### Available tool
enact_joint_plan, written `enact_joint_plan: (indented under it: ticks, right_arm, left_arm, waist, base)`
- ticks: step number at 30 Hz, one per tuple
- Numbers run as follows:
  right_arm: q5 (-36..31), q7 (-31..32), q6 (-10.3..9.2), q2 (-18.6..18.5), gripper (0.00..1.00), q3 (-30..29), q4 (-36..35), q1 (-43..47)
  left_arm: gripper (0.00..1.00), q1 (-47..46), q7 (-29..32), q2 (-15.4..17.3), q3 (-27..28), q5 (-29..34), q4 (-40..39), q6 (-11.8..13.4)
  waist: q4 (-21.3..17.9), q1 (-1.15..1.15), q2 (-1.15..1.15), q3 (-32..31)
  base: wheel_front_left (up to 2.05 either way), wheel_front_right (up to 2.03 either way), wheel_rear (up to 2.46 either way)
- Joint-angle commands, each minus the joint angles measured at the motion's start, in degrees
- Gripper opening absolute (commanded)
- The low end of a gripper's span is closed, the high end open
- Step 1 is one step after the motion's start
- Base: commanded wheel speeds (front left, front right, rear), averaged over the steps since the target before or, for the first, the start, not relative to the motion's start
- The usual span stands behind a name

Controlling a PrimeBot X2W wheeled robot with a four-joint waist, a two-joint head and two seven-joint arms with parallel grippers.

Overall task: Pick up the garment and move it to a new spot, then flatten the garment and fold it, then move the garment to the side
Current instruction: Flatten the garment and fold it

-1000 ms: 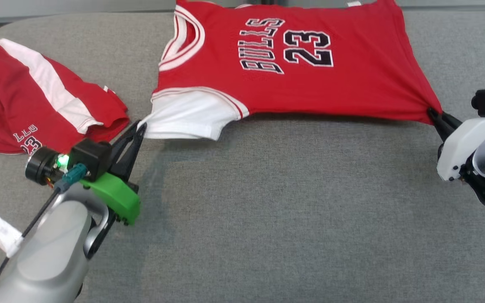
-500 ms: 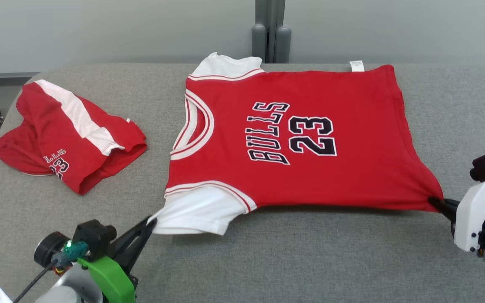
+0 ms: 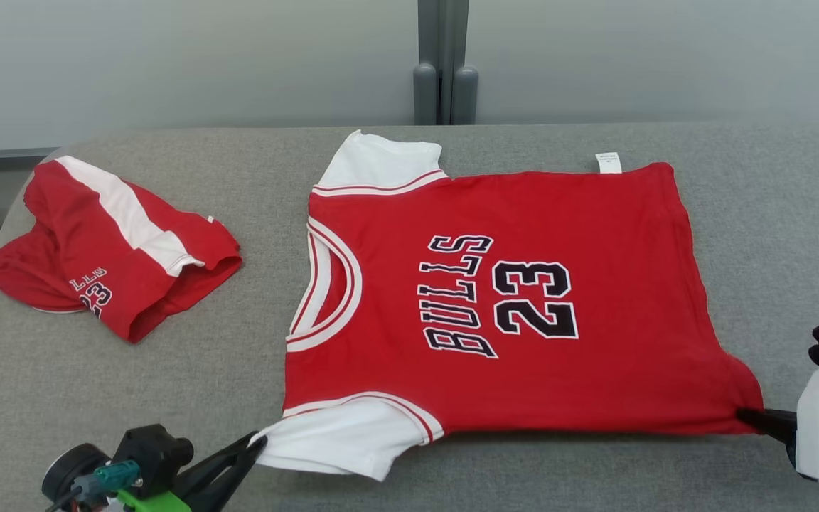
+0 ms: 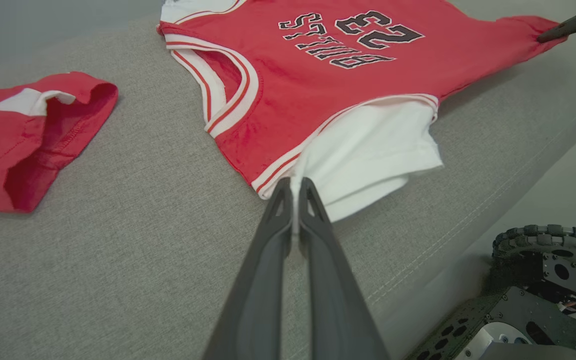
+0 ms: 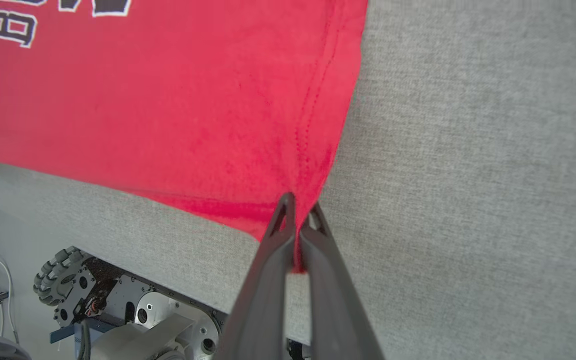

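- Head view: the red Bulls jersey (image 3: 509,306) lies flat, print up, in the middle of the gray table (image 3: 594,476), with its near side close to the front edge. A pair of red shorts (image 3: 111,256) sits by the left edge. My left gripper (image 3: 257,444) pinches the white sleeve (image 3: 338,441). My right gripper (image 3: 743,416) pinches the bottom corner.
- Left wrist view: the jaws are squeezed tight on the sleeve tip. The sleeve looks doubled underneath, so I think a soft pull outward would smooth it.
- Right wrist view: the jaws are closed tight on the red hem corner. I should pull both sides evenly, stay low over the table, and let go only once the cloth is flat.
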Motion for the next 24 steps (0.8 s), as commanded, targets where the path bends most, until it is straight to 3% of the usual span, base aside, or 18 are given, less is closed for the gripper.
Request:
enact_joint_plan:
  ticks: [1, 15, 24]
  right_arm:
    - [0.5, 0.3, -0.12, 0.3, 0.00, -0.7, -0.3, -1.3]
    - [-2.9, 11.3, -0.13, 2.6, 0.00, -2.5, 4.6, -13.3]
    - [-6.6, 16.5, -0.12, 7.0, 0.00, -4.5, 10.7, -21.4]
  left_arm:
    - [0.00, -1.8, 0.6, 0.4, 0.3, 0.4, -0.3, 0.0]
    - [0.00, -18.0, 4.0, -2.2, -2.7, 3.9, 6.5, -2.3]
    - [0.00, -30.1, 2.3, -3.4, -10.1, 3.7, 13.9, -2.5]
  waist:
    - [-0.1, 0.01, 0.00, 0.3]
    - [-0.9, 0.01, 0.00, 8.1]
    - [-1.7, 0.01, 0.00, 13.7]
  base:
    - [0.00, 0.00, 0.00]
    - [0.00, 0.00, 0.00]
    - [0.00, 0.00, 0.00]
